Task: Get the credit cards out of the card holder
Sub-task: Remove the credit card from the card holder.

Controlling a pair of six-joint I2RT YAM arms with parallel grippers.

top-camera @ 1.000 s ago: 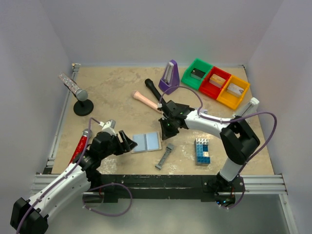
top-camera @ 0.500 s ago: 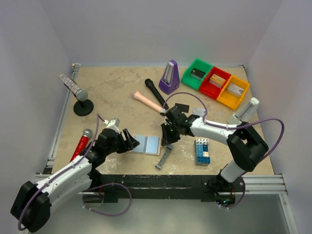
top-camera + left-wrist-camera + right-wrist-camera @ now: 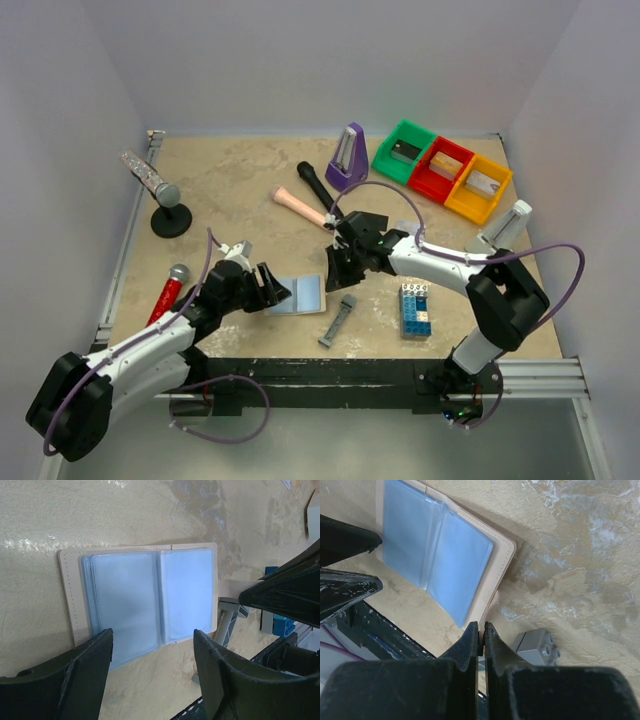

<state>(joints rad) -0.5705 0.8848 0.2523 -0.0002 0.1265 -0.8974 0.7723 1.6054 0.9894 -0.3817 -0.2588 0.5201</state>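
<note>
A: Beginning at the near side. Left gripper (image 3: 152, 636) first: fingers spread wide, holding nothing, right at the left edge of the card holder (image 3: 142, 597).

B: Agreed. Holder lying open and flat on the table (image 3: 230, 200), both pale-blue panels facing up. Cannot make out any of the credit cards in the sleeves; perhaps hidden, perhaps already out.

A: Then the right gripper (image 3: 481, 628): pinched fully shut, holding a thin, see-through piece, tip at the holder's right edge. Touching or not, cannot tell.

B: Some risk there, probably. Danger of sliding the whole holder toward the left fingers by pushing with closed fingers, or of folding one panel over.

A: Also of knocking the grey bar (image 3: 338, 320), just beside the holder on the near right.

B: And of a collision, with both grippers so near each other.

A: About room now. Little on the near side, with the black rail (image 3: 330, 372) close by.

B: Toy bricks (image 3: 415, 308) on the right, red microphone (image 3: 163, 300) on the left, both apart from the holder.

A: More bare table beyond it, before the pink-handled tool (image 3: 300, 207), the purple metronome (image 3: 347, 158) and the three bins (image 3: 441, 170).

B: Better to draw cards out that way, then.
</note>
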